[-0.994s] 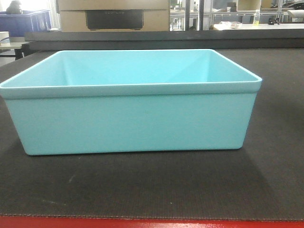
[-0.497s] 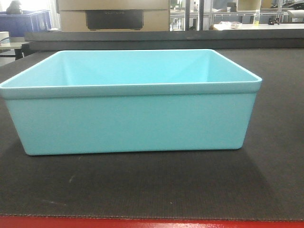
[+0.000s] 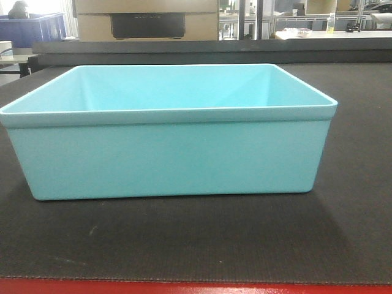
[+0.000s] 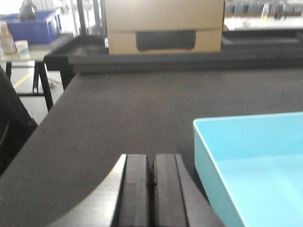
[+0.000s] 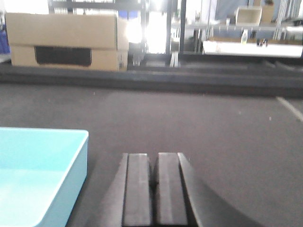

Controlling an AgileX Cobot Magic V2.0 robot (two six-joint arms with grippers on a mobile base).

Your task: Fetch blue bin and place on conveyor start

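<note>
Bin (image 3: 168, 156) sits upright on the belt (image 3: 245, 239); left gripper (image 4: 151, 172) and right gripper (image 5: 155, 172), both pressed together and empty, flank it. Cardboard box (image 3: 147, 19) stands behind.

A cardboard box (image 3: 147, 21) stands at the far side, dark blue bins (image 3: 33, 27) far left, bright shelving (image 3: 306, 18) far right.
</note>
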